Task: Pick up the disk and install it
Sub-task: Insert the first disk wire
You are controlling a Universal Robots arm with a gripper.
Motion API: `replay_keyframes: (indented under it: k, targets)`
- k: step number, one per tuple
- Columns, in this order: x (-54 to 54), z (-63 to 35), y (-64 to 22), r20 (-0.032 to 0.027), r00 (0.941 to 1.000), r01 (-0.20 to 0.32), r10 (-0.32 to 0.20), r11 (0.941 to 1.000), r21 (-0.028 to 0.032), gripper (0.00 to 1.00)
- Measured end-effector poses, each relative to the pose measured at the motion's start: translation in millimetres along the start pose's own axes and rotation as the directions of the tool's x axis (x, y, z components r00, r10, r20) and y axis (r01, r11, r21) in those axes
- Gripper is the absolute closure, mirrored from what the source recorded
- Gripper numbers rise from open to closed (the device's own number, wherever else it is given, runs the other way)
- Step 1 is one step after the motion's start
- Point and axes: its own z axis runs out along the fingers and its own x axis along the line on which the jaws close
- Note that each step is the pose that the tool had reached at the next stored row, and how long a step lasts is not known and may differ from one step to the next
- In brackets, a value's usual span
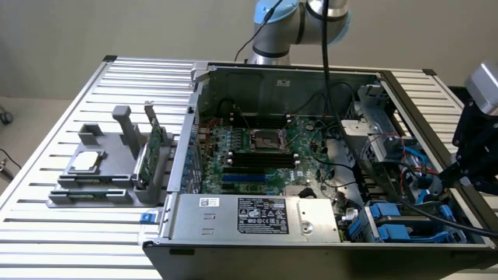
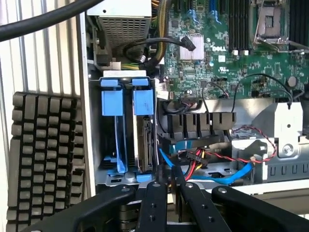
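The disk (image 2: 145, 140) is not in the claw (image 2: 170, 186). It stands on edge in the steel drive cage (image 2: 108, 178) at a corner of the open computer case (image 1: 195, 116), next to the power supply (image 2: 123, 21). Its bright blue plastic carrier tab faces out of the cage, probably so it can be slid in and pulled out by that end. A dull grey metal flank shows below the tab.

A second blue carrier (image 2: 112, 104) sits just beside it in the neighbouring slot. To my eye the disk looks seated, level with this neighbour.

The claw hangs above the case near the cage, apart from the disk. It is clenched, nearly shut.

Thin blue and red cables (image 2: 227, 171) loop loosely by the cage, close to the green motherboard (image 2: 227, 53). A black keyboard lies outside the case wall on the slatted aluminium bench (image 1: 93, 233).
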Motion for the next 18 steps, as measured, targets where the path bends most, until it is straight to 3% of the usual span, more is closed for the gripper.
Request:
replay_keyframes:
  k: [3, 7, 14, 18]
  targets:
    - [0.0, -0.1, 0.0, 0.0008, 0.9987, -0.052, 0.052, 0.9986, 0.0068, 0.81]
    - [0.0, 0.0, 0.0, 0.0025, 0.9927, -0.121, 0.121, 0.9925, 0.0158, 0.81]
    - [0.0, 0.0, 0.0, 0.007, 0.9709, -0.24, 0.239, 0.9704, 0.0311, 0.81]
    - [-0.6, -5.2, 1.5, 0.0071, 0.97, -0.243, 0.243, 0.9695, 0.0312, 0.81]
